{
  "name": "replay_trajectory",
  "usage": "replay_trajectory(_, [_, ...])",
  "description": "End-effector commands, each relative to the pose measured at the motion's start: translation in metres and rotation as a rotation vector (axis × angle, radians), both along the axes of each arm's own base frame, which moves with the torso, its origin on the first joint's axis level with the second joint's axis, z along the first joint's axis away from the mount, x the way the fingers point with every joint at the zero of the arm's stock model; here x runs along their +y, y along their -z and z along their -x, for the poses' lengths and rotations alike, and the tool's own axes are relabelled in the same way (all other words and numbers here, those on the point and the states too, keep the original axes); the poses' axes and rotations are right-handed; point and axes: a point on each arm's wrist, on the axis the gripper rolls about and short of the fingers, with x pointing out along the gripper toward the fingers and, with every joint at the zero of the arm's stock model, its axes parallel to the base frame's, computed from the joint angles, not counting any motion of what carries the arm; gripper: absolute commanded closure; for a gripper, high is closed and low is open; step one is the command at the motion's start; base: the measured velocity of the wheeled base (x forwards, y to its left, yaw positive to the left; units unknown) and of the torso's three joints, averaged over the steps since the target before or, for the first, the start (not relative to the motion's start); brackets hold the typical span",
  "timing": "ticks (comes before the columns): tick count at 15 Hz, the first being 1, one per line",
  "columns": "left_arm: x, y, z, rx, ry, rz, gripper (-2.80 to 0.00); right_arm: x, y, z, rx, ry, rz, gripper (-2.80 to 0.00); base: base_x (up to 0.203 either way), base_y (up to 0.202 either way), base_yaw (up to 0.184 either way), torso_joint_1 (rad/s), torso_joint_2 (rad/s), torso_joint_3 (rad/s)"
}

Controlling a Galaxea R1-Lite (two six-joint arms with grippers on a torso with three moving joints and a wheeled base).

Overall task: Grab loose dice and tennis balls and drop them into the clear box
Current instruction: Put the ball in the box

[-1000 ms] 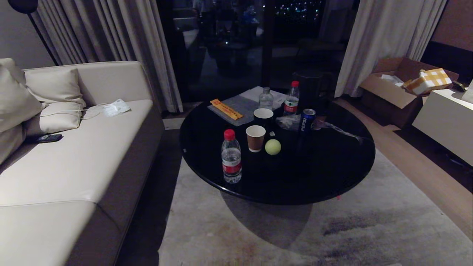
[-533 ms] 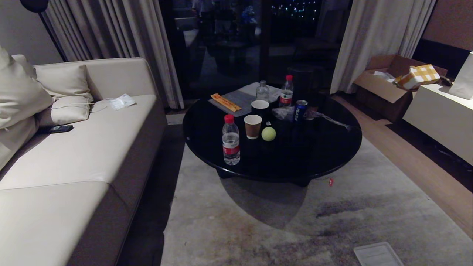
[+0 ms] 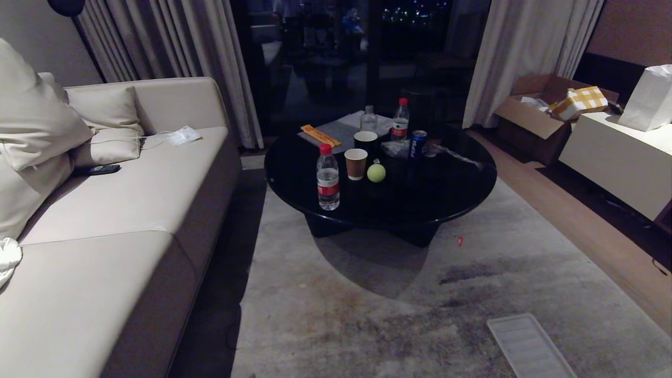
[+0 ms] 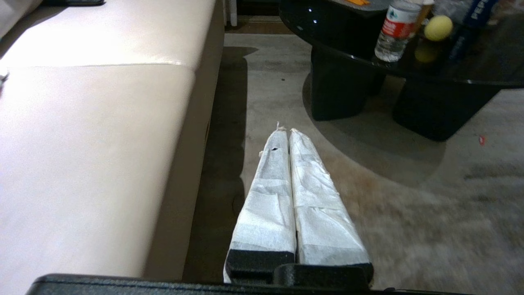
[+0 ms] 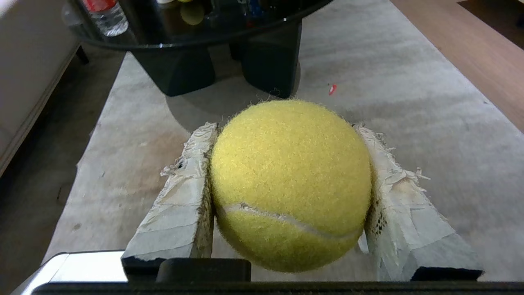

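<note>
The left gripper [image 4: 286, 132] hangs beside the sofa [image 3: 105, 220], fingers pressed together on nothing, apparently idle. A second tennis ball [image 3: 376, 172] waits on the round table [image 3: 446, 199]. The right gripper [image 5: 286, 135] pinches a tennis ball [image 5: 290, 184] above the rug, probably carrying it to the clear box, which I can partly see.

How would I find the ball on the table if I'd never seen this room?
Look at the round black table beside the sofa. The tennis ball sits right of the brown paper cup; nothing else there is round, fuzzy and yellow-green.
</note>
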Motion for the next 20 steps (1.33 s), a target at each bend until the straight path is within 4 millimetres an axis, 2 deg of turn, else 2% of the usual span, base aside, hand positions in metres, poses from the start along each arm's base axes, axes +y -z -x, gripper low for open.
replay_trajectory(1, [0.0000, 0.0004, -0.0002, 0.003, 0.000, 0.000, 0.00, 0.0000, 0.0001, -0.0001, 0.002, 0.000, 0.000, 0.00, -0.183, 0.000, -0.001, 0.004, 0.01, 0.002])
replay_trajectory(7, [0.0001, 0.0004, -0.0002, 0.003, -0.006, 0.000, 0.00, 0.0000, 0.0001, -0.0001, 0.002, 0.000, 0.000, 0.00, -0.160, 0.000, 0.000, 0.003, 0.00, 0.002])
replay_trajectory(12, [0.0001, 0.0004, -0.0002, 0.003, -0.005, -0.001, 0.00, 0.0000, 0.0001, -0.0001, 0.002, 0.000, 0.000, 0.00, 0.000, 0.000, 0.000, 0.000, 0.00, 0.000])
replay_trajectory(20, [0.0001, 0.0004, -0.0002, 0.003, -0.006, 0.002, 0.00, 0.0000, 0.0001, -0.0001, 0.002, 0.000, 0.000, 0.00, 0.001, 0.008, -0.149, 0.001, 0.00, 0.002])
